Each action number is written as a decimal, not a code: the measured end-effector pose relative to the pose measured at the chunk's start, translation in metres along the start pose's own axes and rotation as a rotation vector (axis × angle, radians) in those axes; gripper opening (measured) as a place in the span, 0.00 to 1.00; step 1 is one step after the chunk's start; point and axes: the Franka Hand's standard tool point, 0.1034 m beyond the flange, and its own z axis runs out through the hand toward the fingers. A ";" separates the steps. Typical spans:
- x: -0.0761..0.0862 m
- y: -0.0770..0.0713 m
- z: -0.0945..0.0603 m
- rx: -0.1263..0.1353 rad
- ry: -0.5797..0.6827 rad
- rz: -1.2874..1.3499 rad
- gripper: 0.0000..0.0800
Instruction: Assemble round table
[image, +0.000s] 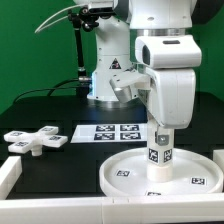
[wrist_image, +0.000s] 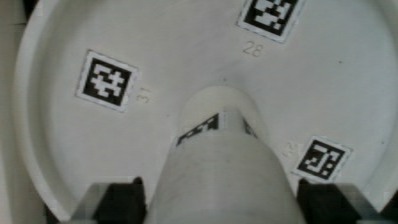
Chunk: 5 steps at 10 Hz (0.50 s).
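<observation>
The large rimmed round disc (image: 160, 176) lies flat on the black table at the front of the exterior view's right. The short thick cylinder leg (image: 161, 150) stands upright on the disc's middle. My gripper (image: 161, 134) is straight above it, shut on the leg's upper part. In the wrist view the leg (wrist_image: 217, 150) runs down between my two dark fingertips (wrist_image: 121, 200) to the tagged disc (wrist_image: 160, 60). The four-armed cross base (image: 33, 140) lies flat at the exterior view's left, apart from my gripper.
The marker board (image: 110, 132) lies flat behind the disc, between the disc and the robot's base. A white raised edge (image: 12, 175) borders the table at the front left. A black stand pole (image: 80, 55) rises at the back.
</observation>
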 end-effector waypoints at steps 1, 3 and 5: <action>0.000 0.000 0.000 0.001 0.000 0.000 0.51; 0.000 -0.001 0.000 0.003 0.000 0.042 0.51; -0.001 -0.001 0.000 0.004 0.000 0.106 0.51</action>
